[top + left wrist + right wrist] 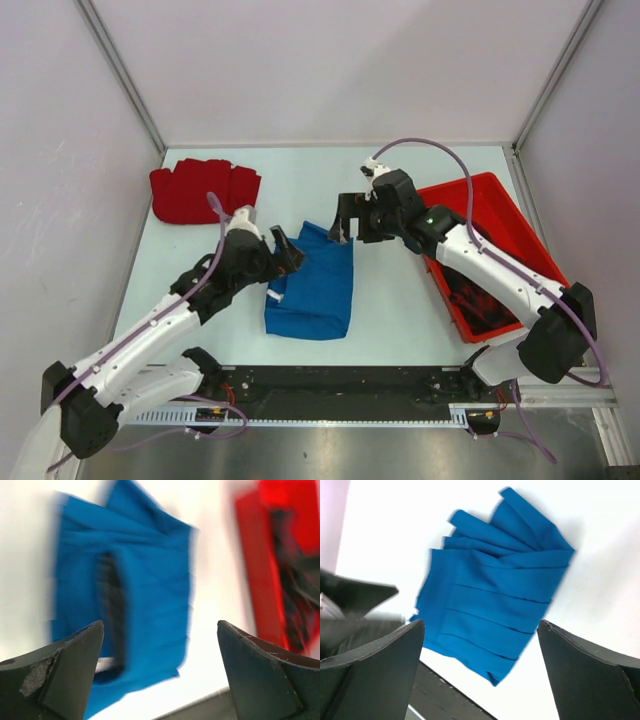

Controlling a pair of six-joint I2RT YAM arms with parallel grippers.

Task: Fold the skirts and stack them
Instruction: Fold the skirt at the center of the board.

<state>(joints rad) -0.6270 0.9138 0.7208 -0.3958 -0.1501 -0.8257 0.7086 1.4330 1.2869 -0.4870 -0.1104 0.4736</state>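
Pale table point(400, 300) bears pleated blue skirt point(312, 285) (creased).

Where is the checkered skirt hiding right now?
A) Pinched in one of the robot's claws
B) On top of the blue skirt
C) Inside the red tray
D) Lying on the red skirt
C: the plaid skirt lies bunched up inside the red tray on the right side, well apart from the blue skirt and the red skirt, and neither claw holds anything.
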